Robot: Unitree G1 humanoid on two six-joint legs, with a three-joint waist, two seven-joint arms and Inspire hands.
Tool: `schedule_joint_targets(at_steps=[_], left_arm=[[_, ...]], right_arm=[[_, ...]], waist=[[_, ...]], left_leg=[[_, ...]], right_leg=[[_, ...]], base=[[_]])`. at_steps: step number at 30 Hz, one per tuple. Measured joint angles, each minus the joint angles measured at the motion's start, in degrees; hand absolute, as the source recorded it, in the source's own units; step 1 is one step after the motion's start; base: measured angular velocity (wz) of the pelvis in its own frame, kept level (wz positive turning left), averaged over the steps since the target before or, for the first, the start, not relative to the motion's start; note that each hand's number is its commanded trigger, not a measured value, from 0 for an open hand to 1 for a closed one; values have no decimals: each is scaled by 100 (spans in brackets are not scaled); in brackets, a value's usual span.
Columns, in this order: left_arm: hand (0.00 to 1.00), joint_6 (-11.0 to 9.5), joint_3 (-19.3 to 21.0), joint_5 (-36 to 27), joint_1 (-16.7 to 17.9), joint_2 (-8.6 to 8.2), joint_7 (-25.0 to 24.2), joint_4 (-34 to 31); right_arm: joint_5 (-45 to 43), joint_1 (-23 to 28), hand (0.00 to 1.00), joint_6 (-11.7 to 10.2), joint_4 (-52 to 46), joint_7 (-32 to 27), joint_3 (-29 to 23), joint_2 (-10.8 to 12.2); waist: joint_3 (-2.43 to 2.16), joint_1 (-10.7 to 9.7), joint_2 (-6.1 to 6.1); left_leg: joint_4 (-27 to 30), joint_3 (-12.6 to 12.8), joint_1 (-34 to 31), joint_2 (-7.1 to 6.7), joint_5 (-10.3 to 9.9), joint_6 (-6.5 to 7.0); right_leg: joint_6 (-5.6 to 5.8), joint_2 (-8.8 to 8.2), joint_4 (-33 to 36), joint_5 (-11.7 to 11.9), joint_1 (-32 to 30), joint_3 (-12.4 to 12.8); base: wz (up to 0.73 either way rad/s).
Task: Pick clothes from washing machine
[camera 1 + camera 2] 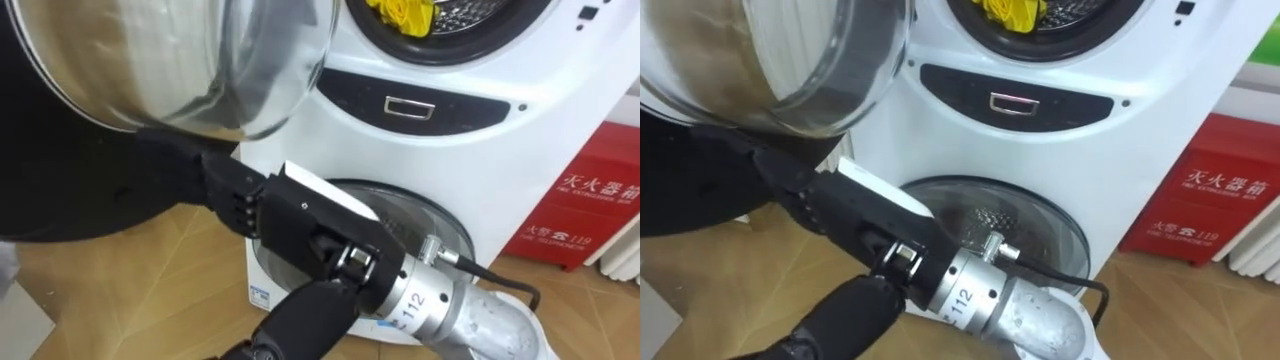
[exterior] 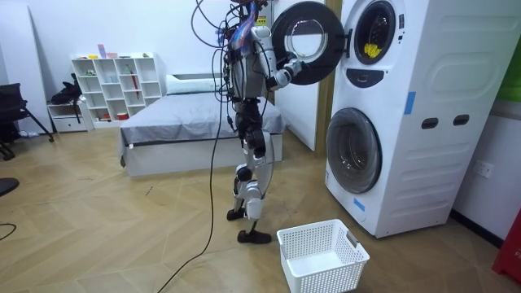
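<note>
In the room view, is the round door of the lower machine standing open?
No, the lower machine's door sits shut flat against its front, while the upper door is swung wide open.

The right arm comes in from 5 o'clock, its silver wrist (image 1: 420,300) leading up to the right robot hand (image 1: 300,215). Its fingers (image 1: 232,195) stretch straight toward 10 o'clock.

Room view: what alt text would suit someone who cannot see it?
A humanoid robot stands with its right hand at the open round door of the upper washing machine, yellow clothes inside. A white basket sits by its feet.
</note>
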Motion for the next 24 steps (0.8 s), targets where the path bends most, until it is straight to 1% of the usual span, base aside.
schedule_joint_targets(at_steps=[1,4,8,10,13,15,16,20,22,24], left_arm=[[0,0,0,0,7,0,0,0],[0,0,-1,1,6,-13,0,-4],[0,-4,-14,-1,7,-27,1,4],[0,-3,-14,-4,55,-49,5,7],[0,16,-11,-1,116,-76,31,-6],[0,104,-11,-1,106,-114,32,-9],[0,117,-11,-2,104,-125,32,-8],[0,120,-6,-1,117,-126,32,-17],[0,116,-5,0,115,-127,43,-9],[0,115,-5,-1,124,-131,58,-11]], right_arm=[[-7,0,0,30,5,19,-16,-1],[-11,0,0,30,8,71,-102,8],[-4,38,0,29,7,105,-108,19],[-4,171,0,29,7,142,-111,11],[-15,441,0,29,9,127,-133,-4],[-53,612,0,30,64,100,-132,-30],[-103,703,0,28,178,55,-135,-94],[-421,979,0,67,575,-188,-188,-167],[-619,1165,0,93,776,-374,-412,-157],[-660,1230,0,92,859,-513,-597,-134]], waist=[[5,-5,8],[10,-5,22],[-2,-34,62],[-29,-34,115],[-33,-49,149],[-35,-68,163],[-34,-103,172],[-31,-206,179],[-28,-262,184],[-25,-369,190]], left_leg=[[7,0,1,-2,0,0],[15,-1,0,-2,0,0],[8,-3,-10,-1,-11,3],[12,0,0,-4,-21,7],[51,1,-1,-11,-21,8],[53,13,-2,-14,-20,8],[53,16,0,-16,-20,9],[61,42,20,-20,-19,10],[61,44,22,-21,-19,10],[63,40,17,-19,-20,11]], right_leg=[[0,-2,0,0,8,-5],[0,-6,0,0,24,-21],[0,-10,-1,0,36,-42],[0,-15,-4,0,57,-41],[0,-22,-11,0,64,-53],[1,-28,-10,0,64,-54],[1,-31,-10,0,66,-59],[1,-35,0,0,69,-39],[1,-33,5,0,67,-25],[1,-33,4,0,68,-31]], base=[[0],[1],[3],[0],[0],[0],[0],[-3],[0],[0]])
